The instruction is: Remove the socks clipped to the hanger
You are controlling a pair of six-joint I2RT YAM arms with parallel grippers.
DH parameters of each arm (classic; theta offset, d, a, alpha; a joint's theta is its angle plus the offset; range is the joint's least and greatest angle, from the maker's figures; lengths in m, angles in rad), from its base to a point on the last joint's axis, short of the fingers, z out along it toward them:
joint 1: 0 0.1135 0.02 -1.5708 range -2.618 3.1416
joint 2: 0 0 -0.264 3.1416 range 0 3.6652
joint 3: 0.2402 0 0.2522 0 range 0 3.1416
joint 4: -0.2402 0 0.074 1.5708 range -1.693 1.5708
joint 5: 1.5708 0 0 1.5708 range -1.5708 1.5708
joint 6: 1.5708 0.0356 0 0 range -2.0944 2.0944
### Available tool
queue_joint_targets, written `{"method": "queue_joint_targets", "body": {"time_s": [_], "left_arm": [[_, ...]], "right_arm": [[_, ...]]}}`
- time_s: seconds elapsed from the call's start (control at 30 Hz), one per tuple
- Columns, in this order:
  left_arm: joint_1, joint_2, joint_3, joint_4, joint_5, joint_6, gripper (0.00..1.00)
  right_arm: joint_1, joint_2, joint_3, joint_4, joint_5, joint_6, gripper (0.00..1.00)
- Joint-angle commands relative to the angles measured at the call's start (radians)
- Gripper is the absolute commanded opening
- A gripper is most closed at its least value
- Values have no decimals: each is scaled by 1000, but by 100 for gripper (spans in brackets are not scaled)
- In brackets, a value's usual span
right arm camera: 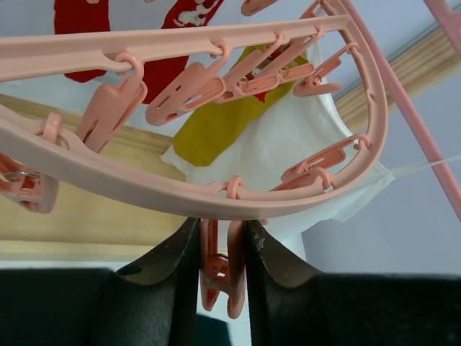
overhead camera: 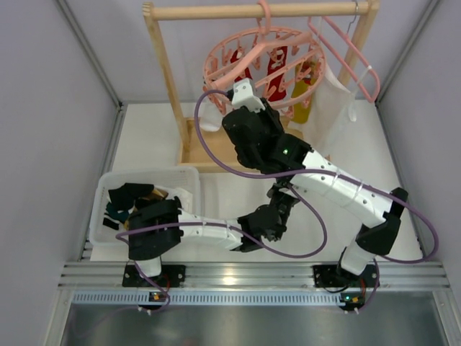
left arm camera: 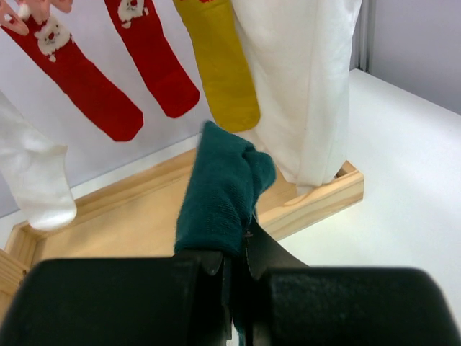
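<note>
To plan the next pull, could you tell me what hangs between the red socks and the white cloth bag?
A yellow sock hangs there, next to the red sock and the white bag; the left wrist view shows it.

Wooden rack standing at far end of table, carrying white cloth bag, plain pink hanger; white bin sitting near-left.

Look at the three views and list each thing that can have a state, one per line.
Left gripper: shut on teal sock.
Right gripper: shut on pink clip.
Red socks: hanging from hanger.
Yellow sock: hanging from hanger.
White bag: hanging.
Bin: holds dark socks.
</note>
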Motion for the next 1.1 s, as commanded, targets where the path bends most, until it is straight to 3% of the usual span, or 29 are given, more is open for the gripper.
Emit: {"method": "queue_joint_targets", "body": {"time_s": [0.0, 0.13, 0.17, 0.27, 0.3, 0.33, 0.4, 0.43, 0.5, 0.67, 0.77, 0.87, 0.9, 1.0, 1.07], "left_arm": [[-7, -72, -48, 40, -2, -57, 0], [-10, -182, -131, -123, -34, -178, 0], [-9, -242, -153, -189, -58, -268, 0], [-3, -384, -193, -510, -94, -469, 0], [-3, -423, -201, -594, -91, -543, 0], [-4, -458, -213, -756, -86, -604, 0], [-3, -559, -240, -893, -97, -761, 0], [-3, -590, -240, -1069, -102, -813, 0], [2, -636, -243, -1183, -100, -925, 0], [20, -799, -244, -1438, -85, -1066, 0], [109, -871, -243, -1549, 12, -1120, 0], [340, -954, -265, -1584, 247, -1140, 0], [472, -978, -273, -1584, 298, -1140, 0], [670, -1023, -284, -1606, 420, -1132, 0], [733, -1022, -286, -1621, 457, -1119, 0]], "right_arm": [[-8, -64, -10, 53, -49, 19, 15], [-11, -110, -27, 16, -133, 69, 28], [-12, -122, -33, 8, -163, 97, 30], [-20, -192, -99, 13, -197, 131, 42], [-23, -212, -142, 14, -210, 138, 48], [-22, -257, -163, 13, -226, 146, 66], [-23, -306, -228, 8, -283, 198, 85], [-25, -355, -248, 5, -308, 211, 90], [-25, -409, -309, 4, -381, 249, 97], [-25, -584, -423, 30, -490, 306, 99], [-25, -654, -469, 20, -536, 324, 99], [-25, -700, -493, 21, -538, 335, 99], [-25, -702, -501, 16, -529, 341, 99], [-25, -694, -509, -13, -510, 350, 99], [-25, -693, -515, -18, -512, 353, 99]]}}
